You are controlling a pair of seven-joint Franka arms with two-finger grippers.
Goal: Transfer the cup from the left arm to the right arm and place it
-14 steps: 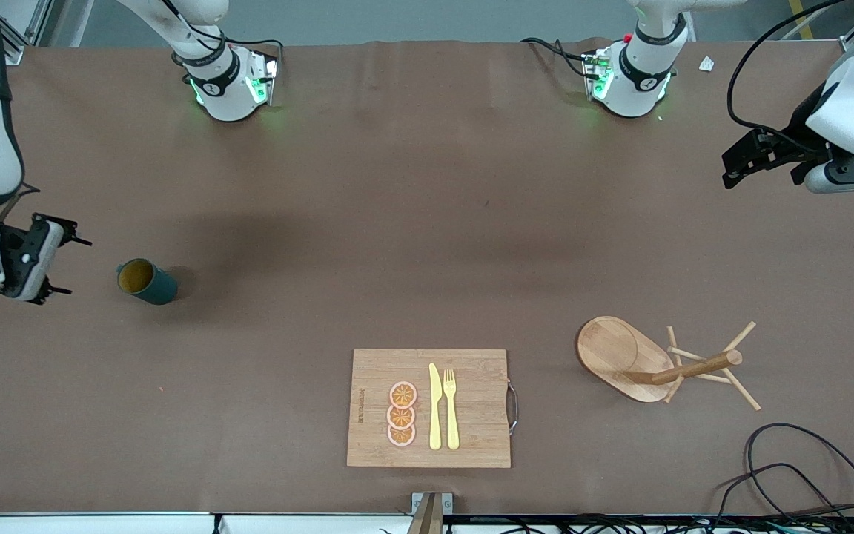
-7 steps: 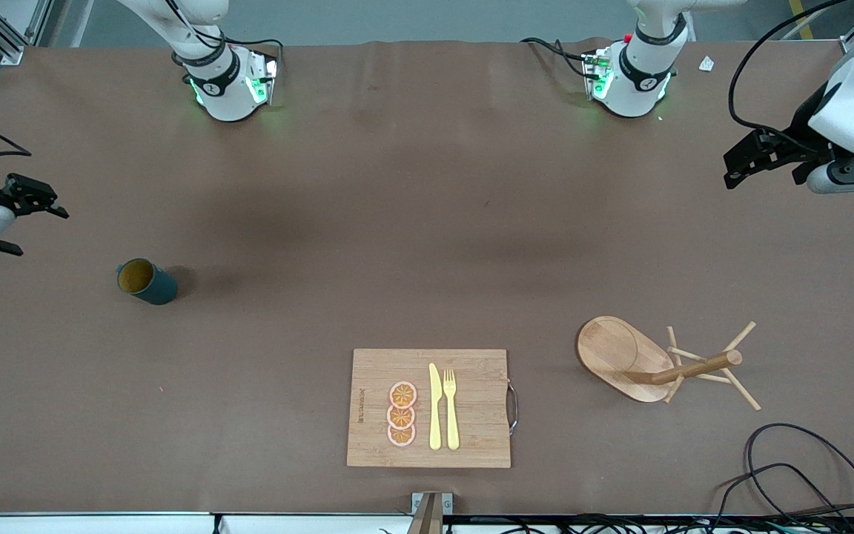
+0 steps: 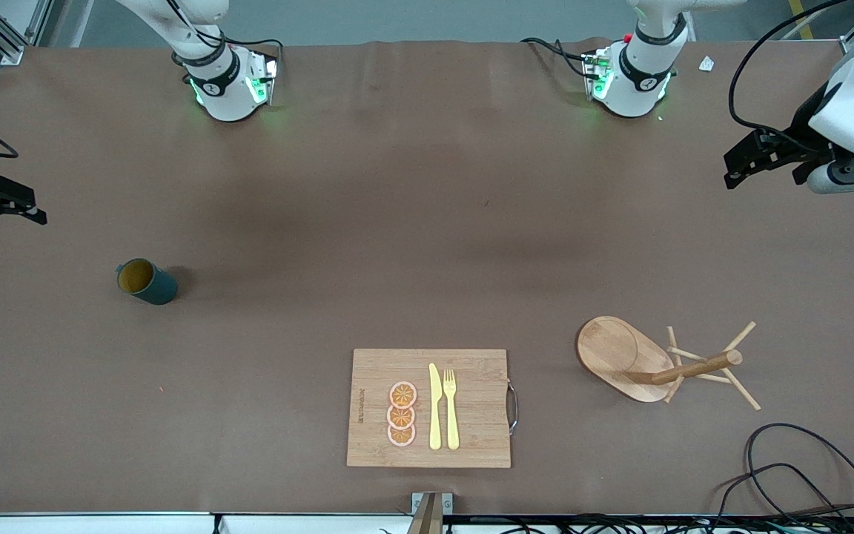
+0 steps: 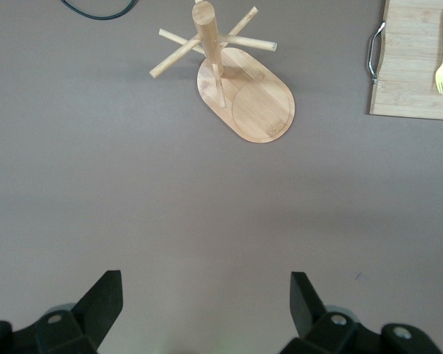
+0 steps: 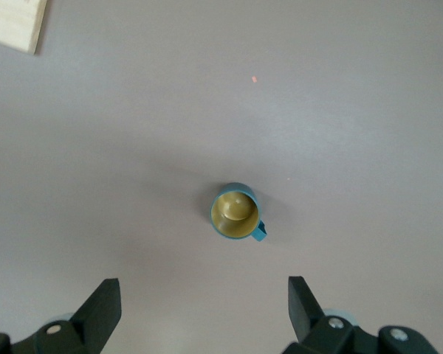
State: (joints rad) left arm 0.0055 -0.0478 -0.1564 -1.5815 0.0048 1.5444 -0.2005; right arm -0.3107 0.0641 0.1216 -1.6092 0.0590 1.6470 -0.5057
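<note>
Oddly, the cup (image 3: 146, 282) hides its handle in front view; both tools, half cut off, spread empty.

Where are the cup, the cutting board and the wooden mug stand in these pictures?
cup (image 3: 147, 282): front view, on its dark outer wall.
cutting board (image 3: 471, 393): front view, on bare wood beside the fork.
mug stand (image 3: 614, 353): front view, on its oval base.

White arms (image 3: 212, 81), black end effectors (image 3: 749, 159), green-lit bases, black cables.
</note>
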